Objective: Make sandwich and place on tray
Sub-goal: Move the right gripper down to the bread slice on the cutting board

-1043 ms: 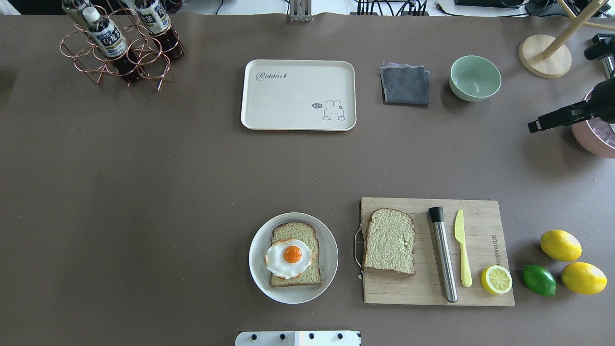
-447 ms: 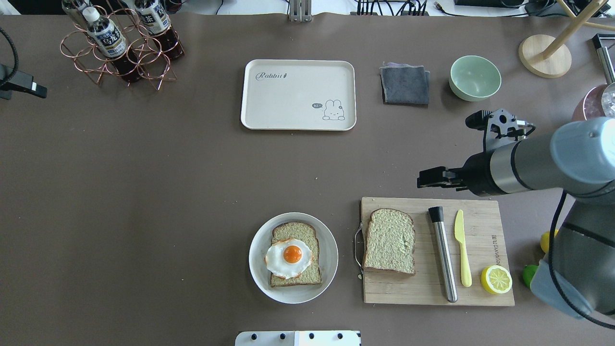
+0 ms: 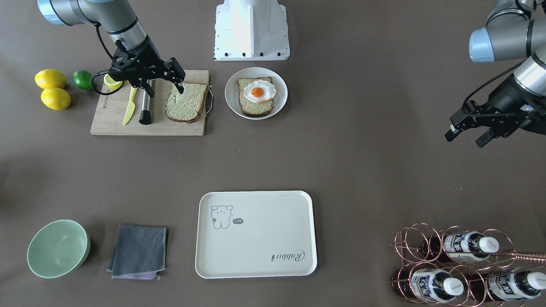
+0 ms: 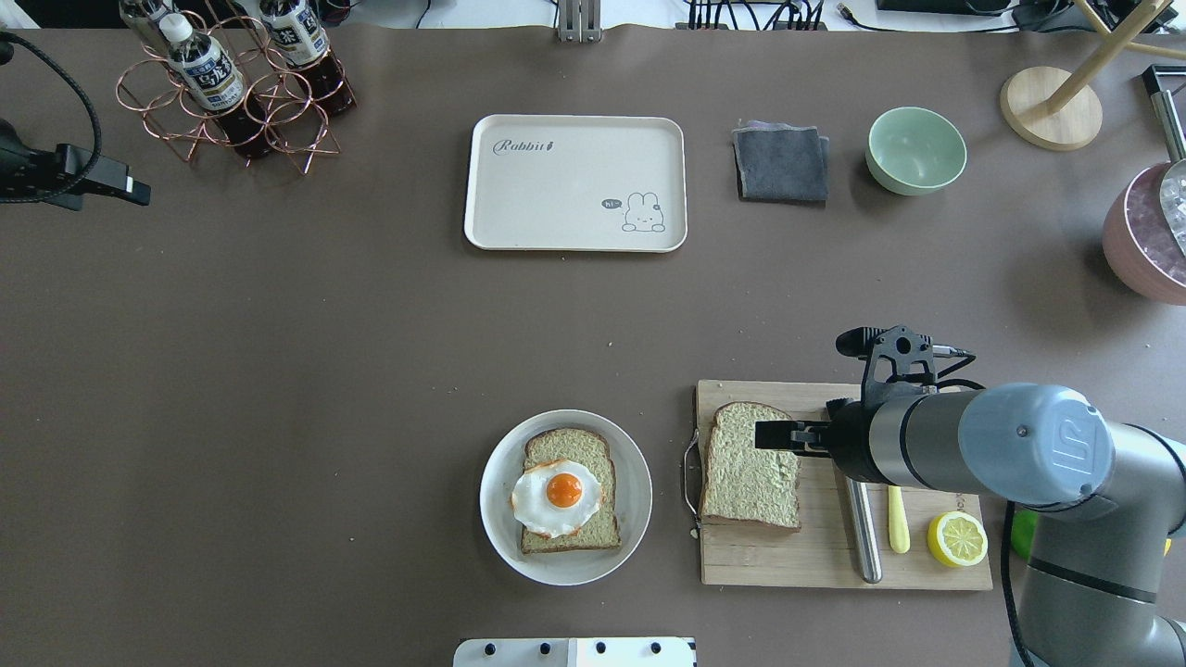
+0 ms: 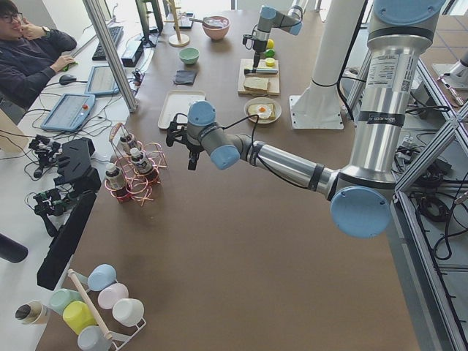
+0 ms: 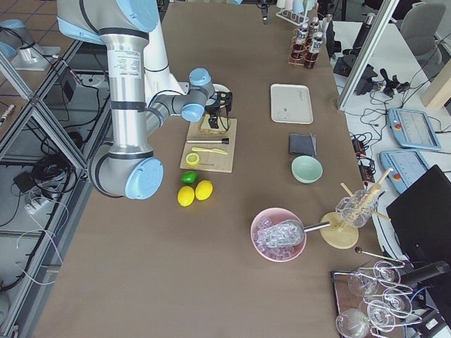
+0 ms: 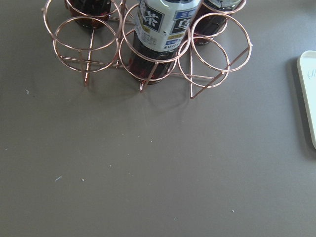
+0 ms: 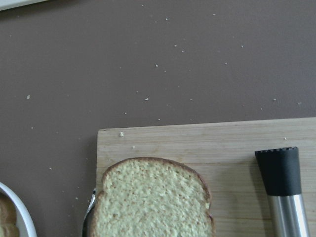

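Note:
One bread slice lies on the wooden cutting board; it also shows in the right wrist view. The other slice, with the fried egg on it, lies on the round white plate. The cream tray sits empty at the table's far middle. My right gripper is open and hovers over the board, above the bread slice's right edge. My left gripper is open and empty, far off near the bottle rack.
On the board lie a metal muddler, a yellow knife and a lemon half. A grey cloth, a green bowl and a pink ice bowl stand at the back right. The copper bottle rack stands back left.
My right arm has swung from the table's back right edge down to the cutting board, over the bread slice. My left gripper has come into view at the left edge.

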